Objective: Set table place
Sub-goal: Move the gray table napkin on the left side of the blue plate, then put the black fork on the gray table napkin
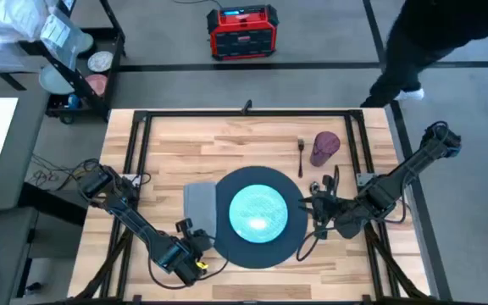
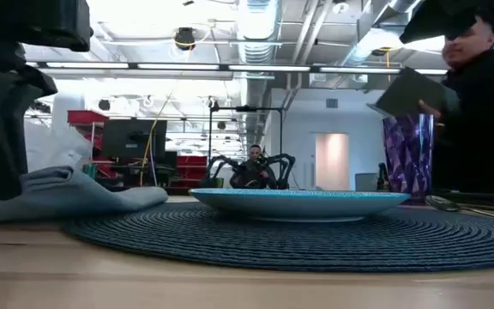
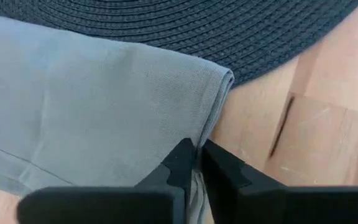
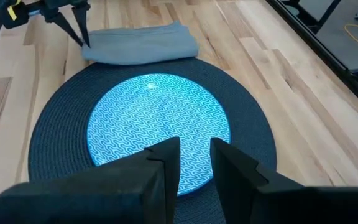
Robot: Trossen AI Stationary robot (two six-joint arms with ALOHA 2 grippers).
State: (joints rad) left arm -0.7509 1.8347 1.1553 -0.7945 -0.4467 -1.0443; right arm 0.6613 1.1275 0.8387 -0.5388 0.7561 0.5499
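Note:
The dark grey round mat [image 1: 227, 246] lies mid-table with the teal plate [image 1: 259, 212] on it. The folded grey napkin [image 1: 199, 202] lies at the mat's left, one side over the mat's rim [image 3: 166, 25]. My left gripper [image 1: 195, 243] stands at the napkin's near end, shut on its edge. My right gripper [image 4: 195, 158] hovers open over the mat's right rim, with nothing between its fingers. The fork [image 1: 301, 155] and the purple cup [image 1: 324, 146], standing upright, are on the table far right of the mat. My left gripper pinches the napkin's side edge [image 3: 199, 138], near its near corner, between its two fingertips [image 3: 180, 163]. The fingers come from above, pointing down [image 4: 79, 32]. The napkin lies flat and slack on the table and the mat's rim; one layer or several, I cannot tell.
A metal utensil [image 2: 453, 204] lies by the mat's right edge. The black tube frame [image 1: 135, 161] runs along the table's left, right and far sides. A person stands beyond the far right corner [image 1: 430, 42]. Bare wood shows between the mat and the far edge.

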